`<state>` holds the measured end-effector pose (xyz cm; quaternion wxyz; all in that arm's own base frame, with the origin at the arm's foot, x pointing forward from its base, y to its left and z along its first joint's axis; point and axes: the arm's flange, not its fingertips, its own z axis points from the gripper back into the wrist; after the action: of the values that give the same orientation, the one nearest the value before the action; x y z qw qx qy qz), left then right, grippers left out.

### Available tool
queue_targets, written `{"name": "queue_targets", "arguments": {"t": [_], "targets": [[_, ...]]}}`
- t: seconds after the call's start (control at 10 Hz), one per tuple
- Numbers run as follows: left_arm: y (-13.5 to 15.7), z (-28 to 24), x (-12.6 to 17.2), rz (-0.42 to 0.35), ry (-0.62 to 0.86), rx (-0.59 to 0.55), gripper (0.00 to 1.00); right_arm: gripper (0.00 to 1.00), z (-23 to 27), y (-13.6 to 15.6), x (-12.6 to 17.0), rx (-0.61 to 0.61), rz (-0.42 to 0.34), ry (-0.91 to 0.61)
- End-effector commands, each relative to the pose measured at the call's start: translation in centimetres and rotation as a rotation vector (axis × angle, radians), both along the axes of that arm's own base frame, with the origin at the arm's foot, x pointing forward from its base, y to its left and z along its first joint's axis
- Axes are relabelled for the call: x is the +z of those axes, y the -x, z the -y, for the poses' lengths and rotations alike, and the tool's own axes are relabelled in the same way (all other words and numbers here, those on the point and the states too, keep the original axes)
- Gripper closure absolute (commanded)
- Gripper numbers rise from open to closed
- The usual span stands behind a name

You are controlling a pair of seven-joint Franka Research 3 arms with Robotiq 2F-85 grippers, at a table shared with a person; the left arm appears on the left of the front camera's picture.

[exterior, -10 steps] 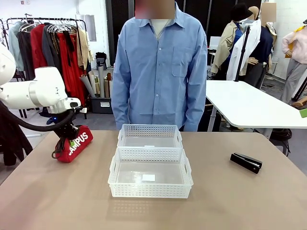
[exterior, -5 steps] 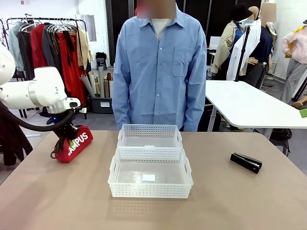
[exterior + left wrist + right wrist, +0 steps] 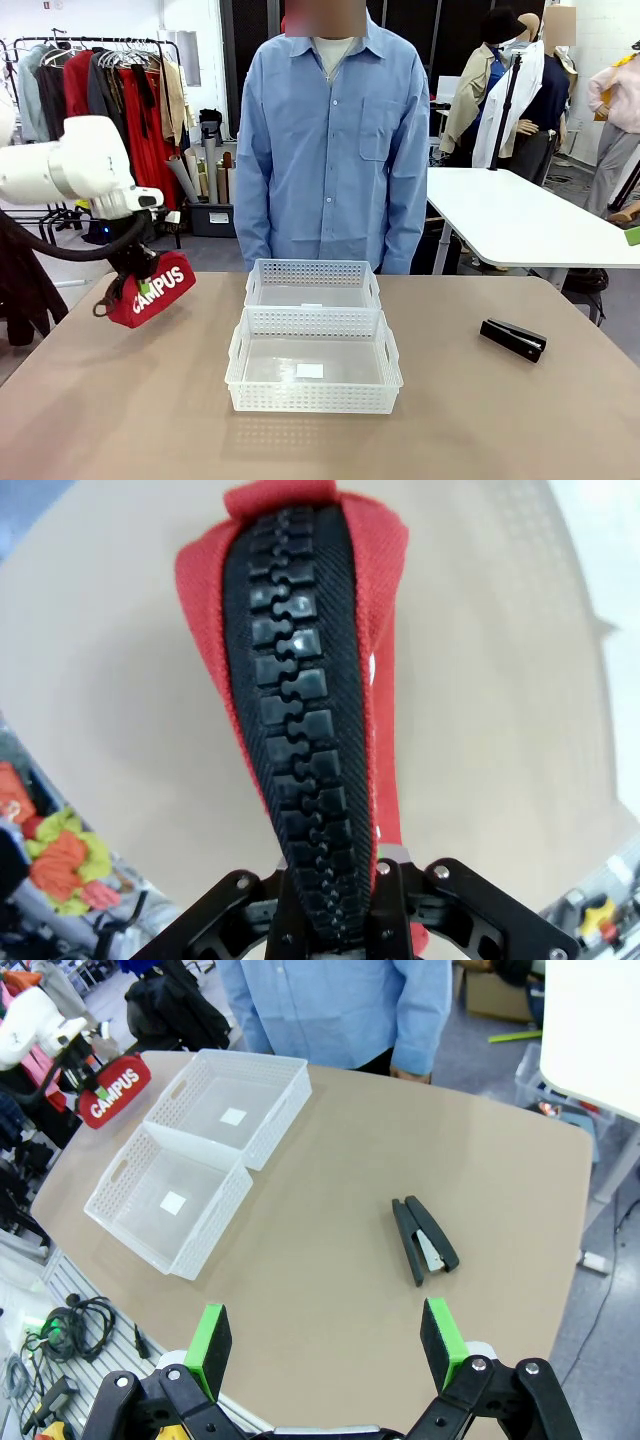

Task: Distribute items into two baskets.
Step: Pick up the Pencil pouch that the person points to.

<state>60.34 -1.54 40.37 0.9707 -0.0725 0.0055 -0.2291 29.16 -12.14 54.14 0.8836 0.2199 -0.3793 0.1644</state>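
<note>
**Pouch in a narrow pinch, well left of the baskets**

We see the left gripper clamped near the middle of the red pouch, its jaws closed across the black zip. The pouch hangs tilted above the far left part of the table and, as we judge it, clear of the surface. The two baskets sit in the middle, one behind the other with their walls touching, and both look empty. The stapler lies on the right, well apart from them. The right gripper hovers high over that side with its fingers spread wide and nothing between them.

Our main worry is the grip itself. The pouch is soft and held by a small bite near the middle, so a quick swing to the right could make it sag, twist or slip out before it reaches a basket.

The dark strap sticks out beside the pouch. If the carry is low, it could catch a lattice wall or a handle cut-out. The baskets look light, so such a snag would drag one out of place.

A release over the shared wall would leave the pouch straddling both baskets.

The person stands just behind the far basket, so a wide arc toward it comes close to them.

If both arms move to the middle together, they could crowd each other.
</note>
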Motion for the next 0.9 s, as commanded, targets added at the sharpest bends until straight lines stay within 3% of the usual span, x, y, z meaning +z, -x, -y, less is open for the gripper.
{"name": "queue_targets", "arguments": {"t": [0.0, 0.6, 0.8], "targets": [[2.7, -0.8, 4.6, -0.041, 0.005, -0.133, 1.00, 0.00, 0.1, 0.1, 0.0, 0.008, 0.007, -0.016], [13.5, -0.8, 14.9, 0.060, -0.080, -0.366, 1.00, 0.00, 0.1, 0.1, 0.0, 0.008, 0.007, -0.016], [15.6, -0.9, 17.9, 0.105, -0.057, -0.412, 1.00, 0.00, 0.1, 0.1, 0.0, 0.008, 0.007, -0.016]]}}
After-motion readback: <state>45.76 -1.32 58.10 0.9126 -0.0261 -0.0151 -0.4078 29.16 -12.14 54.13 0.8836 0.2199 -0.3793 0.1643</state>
